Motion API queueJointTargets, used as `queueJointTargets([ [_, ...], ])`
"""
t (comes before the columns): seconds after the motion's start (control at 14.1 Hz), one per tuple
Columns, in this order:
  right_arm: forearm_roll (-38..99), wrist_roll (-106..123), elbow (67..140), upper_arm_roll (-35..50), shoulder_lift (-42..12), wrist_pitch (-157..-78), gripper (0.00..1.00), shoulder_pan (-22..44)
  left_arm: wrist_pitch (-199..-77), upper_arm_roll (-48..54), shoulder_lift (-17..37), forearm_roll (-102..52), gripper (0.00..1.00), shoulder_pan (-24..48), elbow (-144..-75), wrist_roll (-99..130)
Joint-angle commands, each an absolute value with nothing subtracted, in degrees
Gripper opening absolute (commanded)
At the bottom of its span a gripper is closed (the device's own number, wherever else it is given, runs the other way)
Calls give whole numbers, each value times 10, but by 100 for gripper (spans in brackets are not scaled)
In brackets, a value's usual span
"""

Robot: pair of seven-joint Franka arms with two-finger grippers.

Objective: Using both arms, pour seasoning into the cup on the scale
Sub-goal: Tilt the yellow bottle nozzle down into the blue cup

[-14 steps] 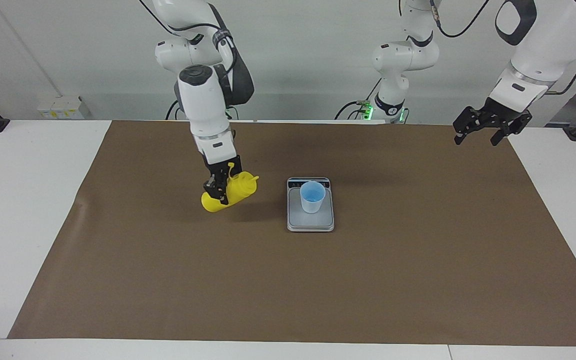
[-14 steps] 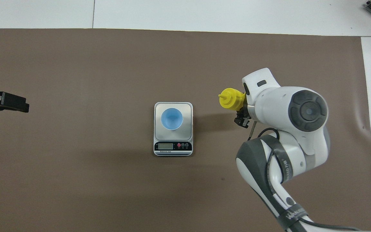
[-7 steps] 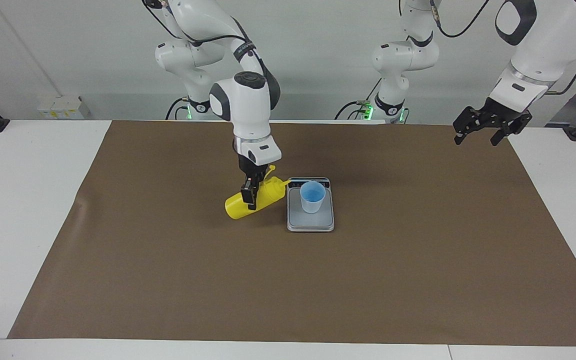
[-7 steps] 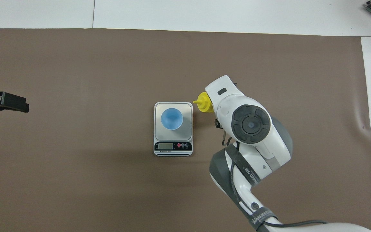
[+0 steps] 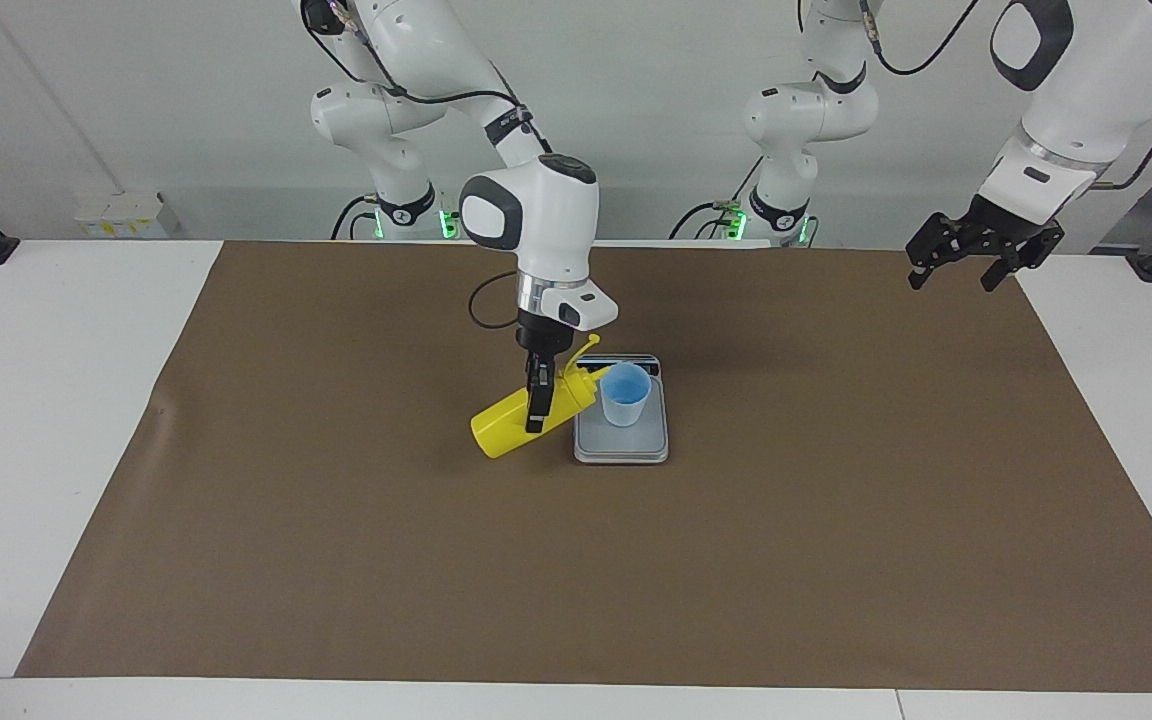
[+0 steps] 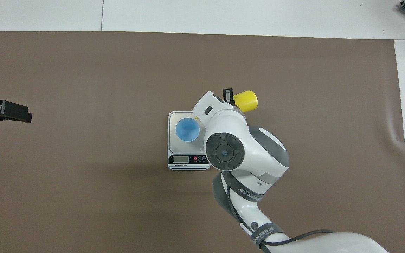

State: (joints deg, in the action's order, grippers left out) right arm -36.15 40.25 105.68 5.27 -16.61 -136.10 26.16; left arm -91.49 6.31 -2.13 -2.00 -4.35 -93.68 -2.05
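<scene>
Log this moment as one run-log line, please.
right gripper: shut on seasoning, tilted, nozzle at cup rim | cup: on scale | left gripper: open, waiting

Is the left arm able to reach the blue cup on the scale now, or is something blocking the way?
Probably yes. The left gripper waits open over the table's edge at its own end, and only bare mat lies toward the cup. The yellow bottle crowds only the side toward the right arm.

Bottle bright yellow; cup light blue. Scale silver-grey, dark display strip. Mat plain brown, table white.
</scene>
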Motion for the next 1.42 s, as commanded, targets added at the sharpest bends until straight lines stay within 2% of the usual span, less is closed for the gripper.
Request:
queueJointTargets([
  [0.0,-450,403,1023,54,-192,-1343,0,269,-922,66,-36,-24,100,-51,-954,-20],
  [0.57,-615,400,1015,53,-204,-1250,0,312,-922,66,-36,-24,100,-51,-954,-20],
  [0.92,-629,399,1011,53,-209,-1215,0,330,-922,66,-36,-24,100,-51,-954,-20],
  [1.35,-651,366,970,53,-233,-1171,0,331,-922,66,-36,-24,100,-51,-954,-20],
])
